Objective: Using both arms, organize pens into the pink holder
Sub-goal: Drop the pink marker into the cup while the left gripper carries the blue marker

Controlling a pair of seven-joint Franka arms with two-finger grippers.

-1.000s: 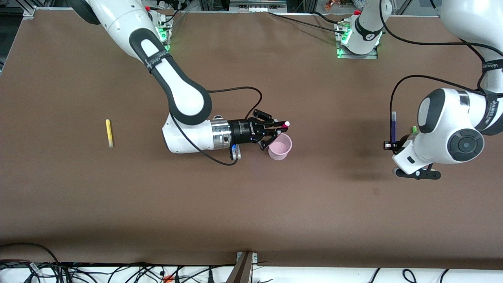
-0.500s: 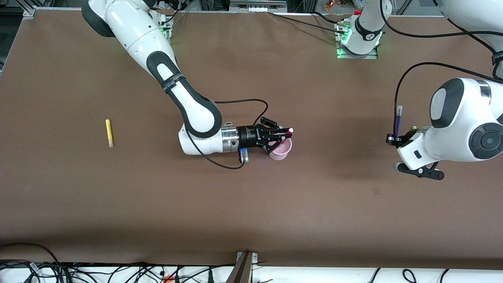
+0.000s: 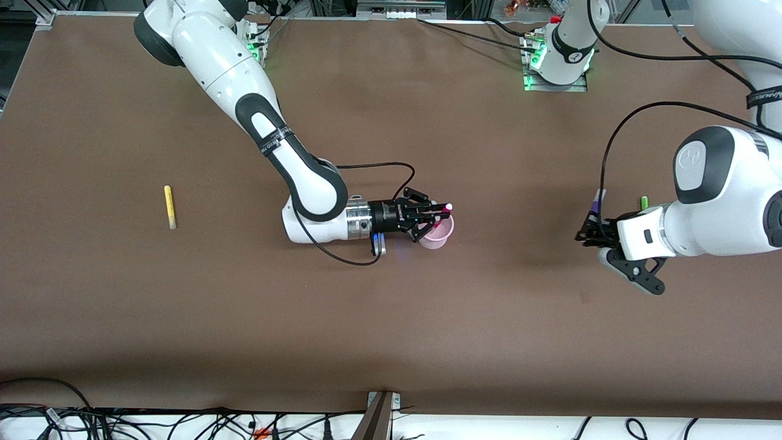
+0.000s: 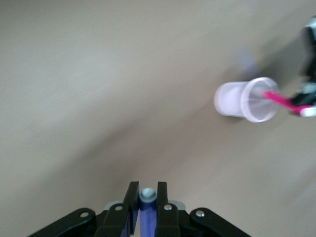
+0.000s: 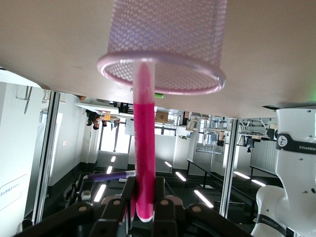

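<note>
The right gripper (image 3: 435,214) clamps a slim magenta marker pen (image 5: 144,148), its tip inside the small pale-pink mesh cup (image 3: 437,233) just under the jaws. The left gripper (image 3: 588,231), above the brown table (image 3: 519,318), pinches a dark purple pen (image 4: 146,213).

Even overhead light casts soft shadows on the table (image 3: 391,318); the left wrist view is motion-blurred.

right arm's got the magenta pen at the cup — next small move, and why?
Probably open the right gripper. It is shut on the magenta pen, whose lower end already sits inside the rim of the pink holder, so letting go should drop it in.
</note>
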